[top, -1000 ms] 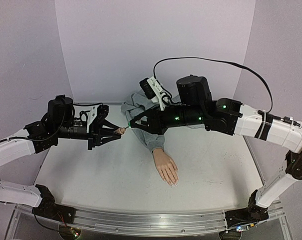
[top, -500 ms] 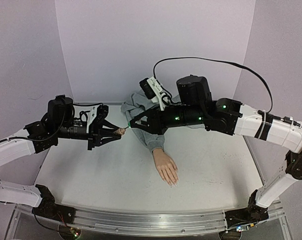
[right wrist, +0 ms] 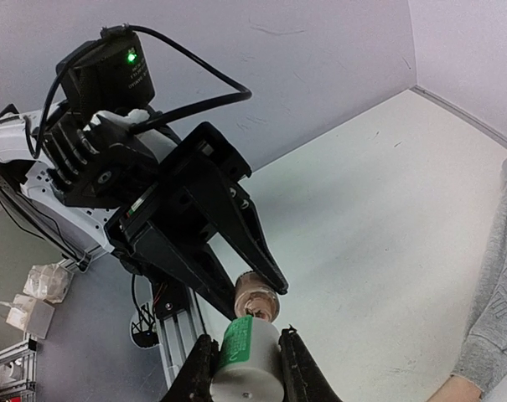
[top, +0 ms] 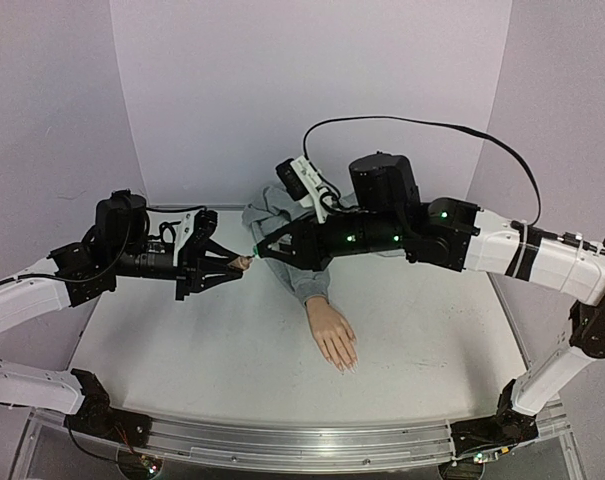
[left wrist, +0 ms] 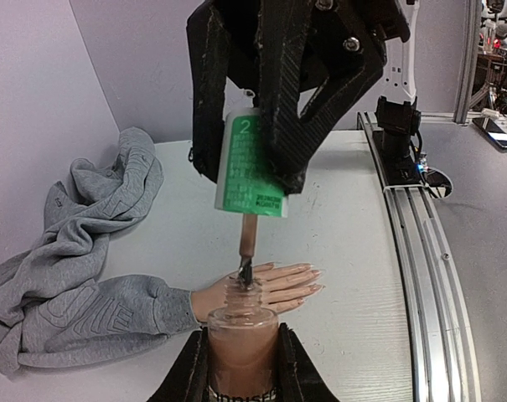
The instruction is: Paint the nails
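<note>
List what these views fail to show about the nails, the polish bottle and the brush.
- nails: too small in the top view.
- bottle label: cut off by the left wrist view's bottom edge.
- brush bristles: at the bottle's mouth, polish load unclear.
- cap print: blurred, left wrist view.

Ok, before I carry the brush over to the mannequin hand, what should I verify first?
1. Left end effector shut on the polish bottle: ok.
2. Right end effector shut on the brush cap: ok.
3. Brush clear of the bottle: not ok, its tip sits at the bottle's mouth.
4. Polish loaded on the brush: cannot tell.
5. Mannequin hand lying flat on the table: ok.
6. Nails uncovered by the grey sleeve: ok, the sleeve ends at the wrist.
</note>
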{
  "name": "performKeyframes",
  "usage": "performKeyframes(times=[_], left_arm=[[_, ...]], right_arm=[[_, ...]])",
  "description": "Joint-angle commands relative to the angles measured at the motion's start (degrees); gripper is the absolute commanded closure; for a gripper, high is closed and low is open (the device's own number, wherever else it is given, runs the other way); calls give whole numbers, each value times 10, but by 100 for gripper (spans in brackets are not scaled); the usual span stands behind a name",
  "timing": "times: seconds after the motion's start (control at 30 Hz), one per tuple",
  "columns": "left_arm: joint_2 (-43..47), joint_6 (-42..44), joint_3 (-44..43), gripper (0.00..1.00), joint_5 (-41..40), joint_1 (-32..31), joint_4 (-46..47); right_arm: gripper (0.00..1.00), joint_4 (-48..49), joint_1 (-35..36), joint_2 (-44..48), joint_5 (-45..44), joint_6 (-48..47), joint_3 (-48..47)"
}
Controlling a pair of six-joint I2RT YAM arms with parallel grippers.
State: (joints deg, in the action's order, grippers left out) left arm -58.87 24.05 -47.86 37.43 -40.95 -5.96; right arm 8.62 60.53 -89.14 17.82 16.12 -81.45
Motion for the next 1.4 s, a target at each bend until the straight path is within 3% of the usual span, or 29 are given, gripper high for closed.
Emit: performKeyframes(times=[0.0, 0.8, 0.9, 1.17, 1.27, 1.37], left_arm=[[21, -2, 0, 100, 10, -3, 31], [30, -2, -1, 100, 28, -3, 31], [32, -5, -2, 100, 38, -3, 31], [19, -43, -15, 100, 164, -3, 45], [23, -58, -5, 100, 133, -3, 71], [42, -62, 13, 100, 38, -3, 98]], right_arm=[[100, 28, 2, -10, 7, -2, -11], [100, 34, 2, -55, 71, -11, -39], [100, 42, 1, -55, 107, -52, -28], [100, 58, -17, -71, 237, -236, -9], [100, 60, -23, -101, 253, -256, -26], [100, 71, -23, -132, 248, -249, -47]])
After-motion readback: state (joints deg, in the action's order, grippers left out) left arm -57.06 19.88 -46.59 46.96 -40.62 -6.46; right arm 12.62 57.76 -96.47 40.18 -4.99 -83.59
